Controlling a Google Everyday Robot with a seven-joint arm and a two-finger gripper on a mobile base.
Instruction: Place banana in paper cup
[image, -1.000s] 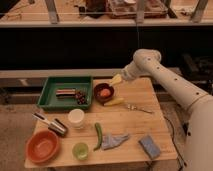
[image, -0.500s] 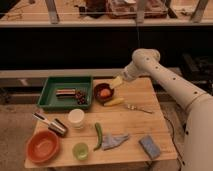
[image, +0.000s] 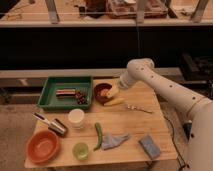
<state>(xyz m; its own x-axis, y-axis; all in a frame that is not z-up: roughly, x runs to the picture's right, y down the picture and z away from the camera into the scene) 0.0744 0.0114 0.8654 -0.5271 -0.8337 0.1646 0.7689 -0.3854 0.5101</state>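
The banana (image: 114, 102), small and pale yellow, lies on the wooden table (image: 150, 125) just right of a dark red bowl (image: 101, 94). The white paper cup (image: 76, 118) stands upright to the left of the banana, below the green tray. My gripper (image: 112, 91) hangs at the end of the white arm, low over the right rim of the red bowl and just above the banana. Nothing is visibly in its hold.
A green tray (image: 52, 100) with small items sits at the back left. A green chili (image: 98, 135), grey cloth (image: 114, 140), blue sponge (image: 149, 146), light-green cup (image: 80, 150), orange bowl (image: 43, 146), metal object (image: 50, 124) and utensil (image: 139, 108) lie around.
My gripper has come down and slightly left, closer to the banana and the red bowl. The banana and the cup have not moved.
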